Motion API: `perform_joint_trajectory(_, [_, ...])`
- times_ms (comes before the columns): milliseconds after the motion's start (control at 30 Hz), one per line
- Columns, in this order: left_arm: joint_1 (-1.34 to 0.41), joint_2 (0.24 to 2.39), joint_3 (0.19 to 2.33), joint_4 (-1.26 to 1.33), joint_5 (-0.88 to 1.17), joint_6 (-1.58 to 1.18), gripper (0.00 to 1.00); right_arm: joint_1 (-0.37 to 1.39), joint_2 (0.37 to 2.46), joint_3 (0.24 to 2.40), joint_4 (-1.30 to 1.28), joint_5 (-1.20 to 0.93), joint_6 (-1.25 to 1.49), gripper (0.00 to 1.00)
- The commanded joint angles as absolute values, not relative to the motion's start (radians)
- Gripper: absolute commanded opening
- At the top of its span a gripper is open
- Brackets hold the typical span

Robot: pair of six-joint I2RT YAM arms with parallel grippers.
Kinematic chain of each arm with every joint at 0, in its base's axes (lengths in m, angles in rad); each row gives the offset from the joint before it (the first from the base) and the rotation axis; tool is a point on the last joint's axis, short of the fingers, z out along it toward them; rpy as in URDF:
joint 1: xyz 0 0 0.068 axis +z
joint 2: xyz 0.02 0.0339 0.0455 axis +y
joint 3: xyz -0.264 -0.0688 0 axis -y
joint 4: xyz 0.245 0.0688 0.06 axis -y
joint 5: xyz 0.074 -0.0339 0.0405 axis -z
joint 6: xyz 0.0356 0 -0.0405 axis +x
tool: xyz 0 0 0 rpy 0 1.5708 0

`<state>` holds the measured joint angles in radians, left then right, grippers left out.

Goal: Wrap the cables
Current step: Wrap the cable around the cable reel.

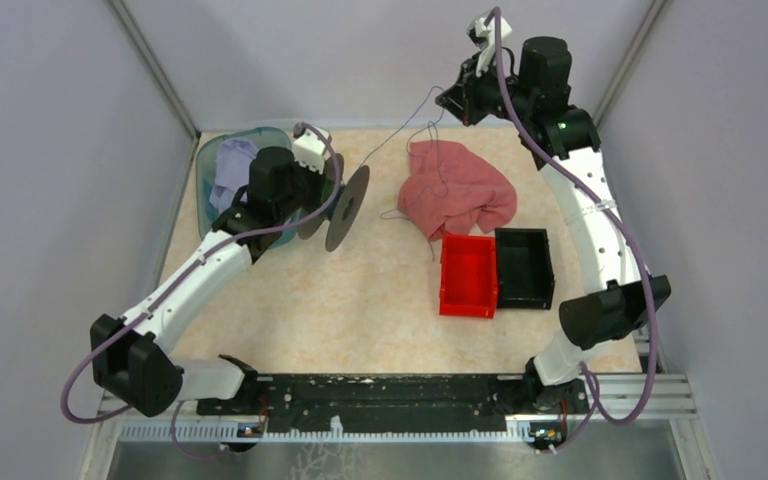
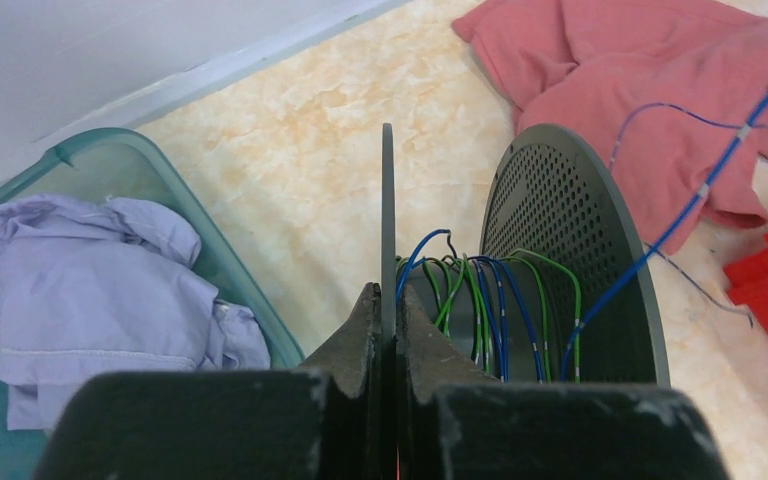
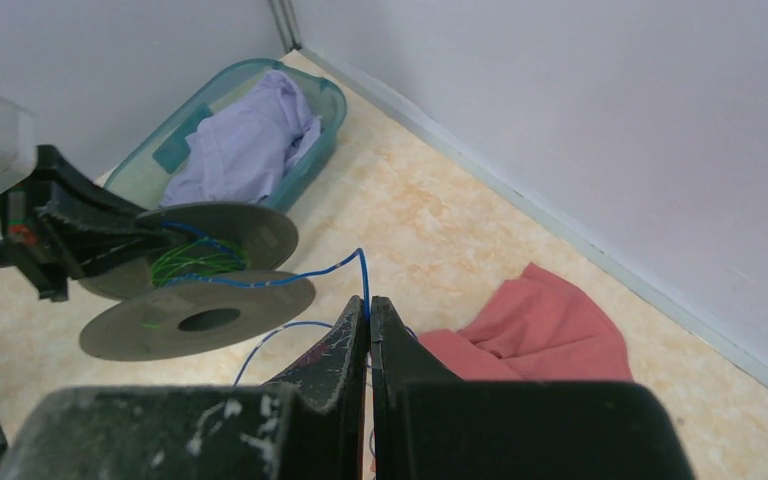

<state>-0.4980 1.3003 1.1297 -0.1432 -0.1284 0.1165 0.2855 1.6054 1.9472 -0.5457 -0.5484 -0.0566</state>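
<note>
While the left hand clamps a flange of the spool, the right hand pinches the cables, raised far right. They run back to the spool, loose loops over the pink cloth.
</note>
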Motion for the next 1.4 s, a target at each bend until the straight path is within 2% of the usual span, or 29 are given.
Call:
perform_joint_trajectory(0, [-0.503,1.245,1.140,-0.126,-0.046,0.115,0.00,0.242,1.623,1.975,-0.455,-0.541,-0.025,0.00])
perform_joint_trajectory(533, [-0.497,1.239,1.224,-0.220,0.114,0.075,0.00,0.125,1.749,1.890,-0.409,-0.563,-0.032,0.00])
perform_joint_trajectory(1067, [-0.448,1.252,1.330,-0.264,0.307,-0.049,0.00,0.113,1.748,1.619,-0.292,-0.611,-0.007,0.00])
perform_joint_trajectory(1367, [-0.386,1.282,1.402,-0.244,0.379,-0.207,0.00,0.137,1.730,1.483,-0.238,-0.652,0.015,0.00])
